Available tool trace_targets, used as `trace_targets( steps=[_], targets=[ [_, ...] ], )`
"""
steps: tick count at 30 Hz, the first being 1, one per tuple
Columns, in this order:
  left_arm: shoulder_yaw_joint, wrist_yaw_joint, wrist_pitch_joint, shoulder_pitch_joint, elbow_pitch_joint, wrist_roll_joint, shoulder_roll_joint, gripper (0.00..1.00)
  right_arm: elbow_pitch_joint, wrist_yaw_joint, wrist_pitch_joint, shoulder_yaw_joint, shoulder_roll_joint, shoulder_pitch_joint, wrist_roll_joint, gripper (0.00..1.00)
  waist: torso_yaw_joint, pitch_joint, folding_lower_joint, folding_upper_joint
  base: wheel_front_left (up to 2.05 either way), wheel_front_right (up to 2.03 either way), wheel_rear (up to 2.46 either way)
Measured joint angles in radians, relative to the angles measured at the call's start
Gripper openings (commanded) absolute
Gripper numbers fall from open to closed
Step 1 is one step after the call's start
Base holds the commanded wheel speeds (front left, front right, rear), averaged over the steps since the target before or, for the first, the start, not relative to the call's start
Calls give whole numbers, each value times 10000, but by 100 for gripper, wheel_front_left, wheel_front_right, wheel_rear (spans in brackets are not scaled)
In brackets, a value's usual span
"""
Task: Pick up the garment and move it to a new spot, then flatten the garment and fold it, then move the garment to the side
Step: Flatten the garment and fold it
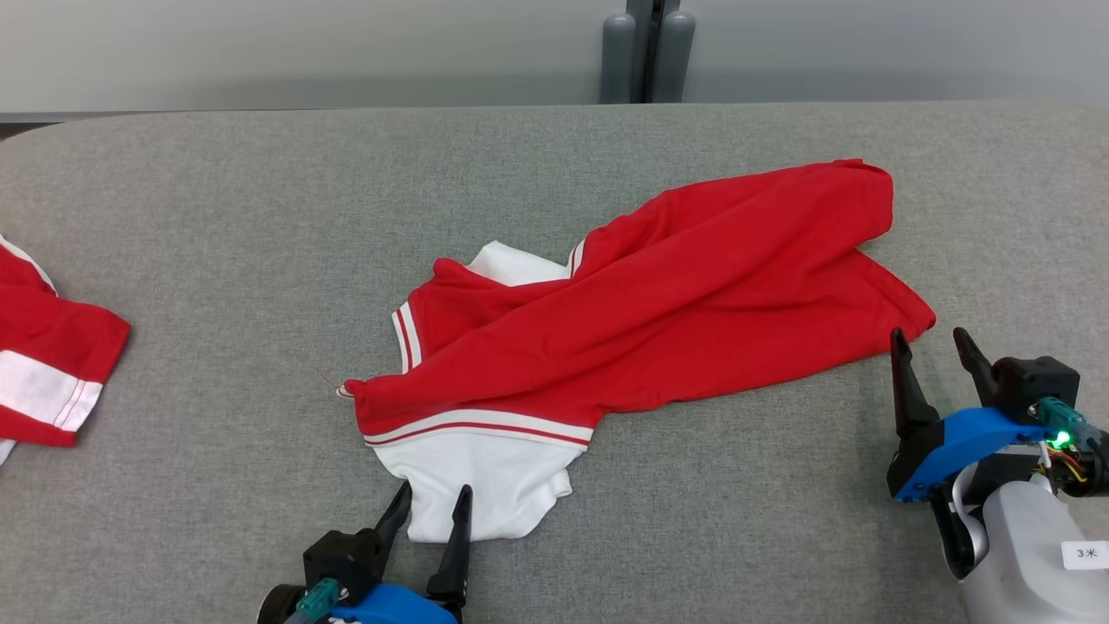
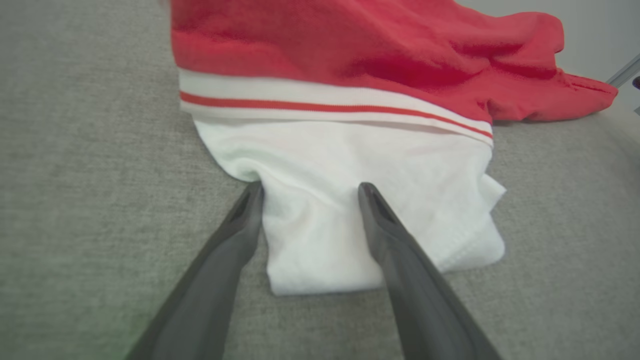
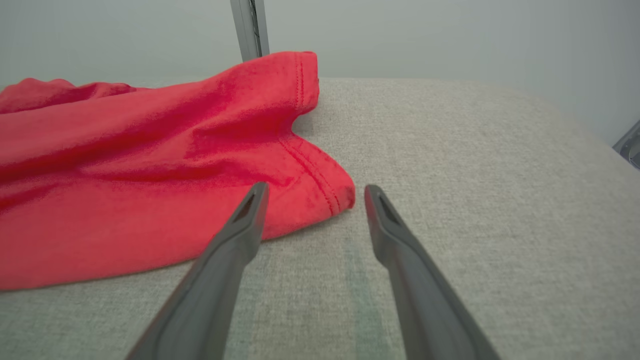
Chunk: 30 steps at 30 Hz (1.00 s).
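Lying at the far left edge of the grey fabric-covered table [image 1: 217,199], a second red-and-white garment [image 1: 48,364] is partly cut off from sight, well apart from everything else. Further right, at the near edge, the left gripper [image 1: 435,494] stands with its fingers spread wide, grasping nothing. In the left wrist view its tips [image 2: 311,190] straddle the white end of the garment, with cloth lying loose between them. The red-and-white shirt [image 1: 658,295] sits crumpled in the middle of the table. Its long axis runs on a diagonal, from the white end nearest the left gripper up and away to the red hem at the far right. A striped white band crosses it just above the white end. At the right, the right gripper [image 1: 929,338] is likewise released, fingers apart. In the right wrist view the shirt's near red hem corner [image 3: 330,195] lies between its tips [image 3: 316,189], unclamped.
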Motion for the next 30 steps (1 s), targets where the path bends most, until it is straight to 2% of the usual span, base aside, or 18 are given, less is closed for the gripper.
trace_targets(
  steps=[8,25,26,27,28,29,30],
  targets=[
    [-6,-8,-31,-31,69,17,-13,100,717,0,0,-265,-151,-476,-33,100,114,118,0,0,0,0,0],
    [-1068,-4,-73,-669,190,-378,8,100,2788,0,0,-750,-418,-1684,-245,100,462,554,0,-2,0,0,0],
    [-1087,-6,-73,-673,192,-418,4,96,2892,0,-2,-752,-414,-1735,-236,100,483,576,0,-2,0,0,0],
    [-1104,-4,-73,-686,196,-439,4,42,2982,0,-19,-732,-414,-1793,-232,49,504,597,0,-3,0,0,0],
    [-1114,-4,-73,-715,203,-476,8,42,3045,0,-23,-727,-405,-1848,-163,49,520,618,-1,-2,0,0,0],
    [-1122,-4,-73,-738,198,-531,12,18,3064,0,-25,-725,-364,-1905,-29,0,532,643,0,-2,0,0,0],
    [-1131,-4,-71,-767,173,-594,12,0,3049,0,-23,-681,-334,-1943,35,0,544,666,0,-2,0,0,0]
  ],
)
